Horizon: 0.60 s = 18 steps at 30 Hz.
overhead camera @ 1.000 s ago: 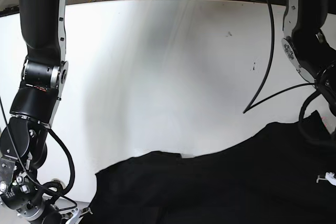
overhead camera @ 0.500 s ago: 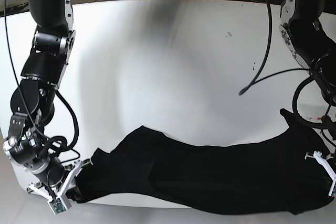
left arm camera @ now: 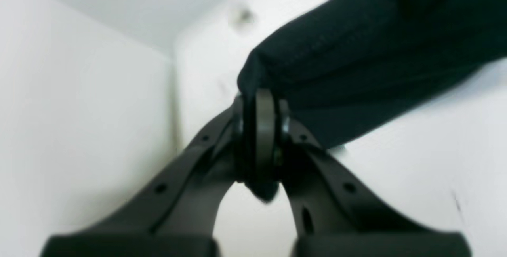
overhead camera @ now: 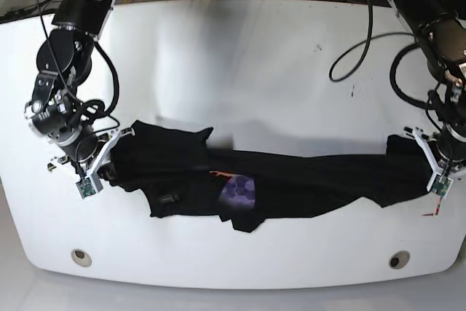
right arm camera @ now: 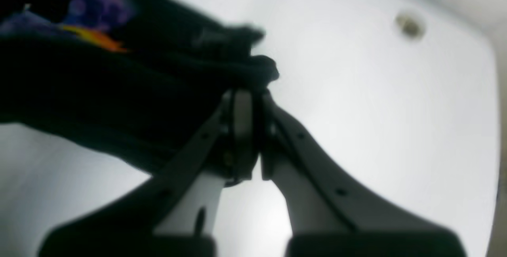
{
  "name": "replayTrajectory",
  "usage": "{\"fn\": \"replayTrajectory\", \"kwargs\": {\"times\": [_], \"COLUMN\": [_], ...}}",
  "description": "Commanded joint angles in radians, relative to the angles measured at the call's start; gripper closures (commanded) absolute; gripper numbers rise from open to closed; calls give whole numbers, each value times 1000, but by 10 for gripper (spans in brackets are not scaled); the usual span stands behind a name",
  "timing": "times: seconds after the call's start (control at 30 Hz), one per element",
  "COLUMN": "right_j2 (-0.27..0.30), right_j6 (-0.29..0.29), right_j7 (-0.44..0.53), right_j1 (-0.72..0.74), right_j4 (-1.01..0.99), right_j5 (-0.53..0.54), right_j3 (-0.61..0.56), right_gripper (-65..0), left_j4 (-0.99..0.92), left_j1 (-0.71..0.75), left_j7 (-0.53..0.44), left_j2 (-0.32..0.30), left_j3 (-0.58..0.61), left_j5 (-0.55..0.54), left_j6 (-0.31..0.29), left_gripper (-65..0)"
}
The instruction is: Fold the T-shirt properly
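The black T-shirt is pulled out into a long, bunched band across the white table, with a purple and orange graphic showing near its middle. My left gripper is at the right in the base view, shut on the T-shirt's right end. My right gripper at the left is shut on the other end. In the left wrist view, the left gripper pinches a fold of the T-shirt. The right wrist view shows the right gripper clamping the T-shirt below the blurred graphic.
The table's front edge has two round holes. Small dark marks dot the far right of the tabletop. Cables hang from the arm on the right, and the floor lies beyond the back edge.
Both arms have carried the T-shirt from the near table edge toward the table's middle. It is now stretched between them, and its graphic has come into sight.
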Motion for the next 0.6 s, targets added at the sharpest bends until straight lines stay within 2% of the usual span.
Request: {"fn": "replayTrajectory", "kwargs": {"times": [0.0,0.2,0.4,0.57], "right_j2": [9,7,6,6], "right_j6": [-5,-6,-9,-14], "right_j7": [29,29,27,27], "right_j1": [-24,-182,-309,-374], "right_j4": [37,80,76,77], "right_j5": [21,63,113,164], "right_j3": [26,70,115,116], "right_gripper": [0,0,0,0], "left_j4": [17,17,14,15], "left_j1": [41,229,380,430], "left_j7": [-10,-10,-11,-11], "left_j2": [-22,-22,-22,-5], "left_j3": [-27,-148,-178,-204], "left_j5": [5,8,11,6], "left_j6": [9,9,9,9], "left_gripper": [0,0,0,0]}}
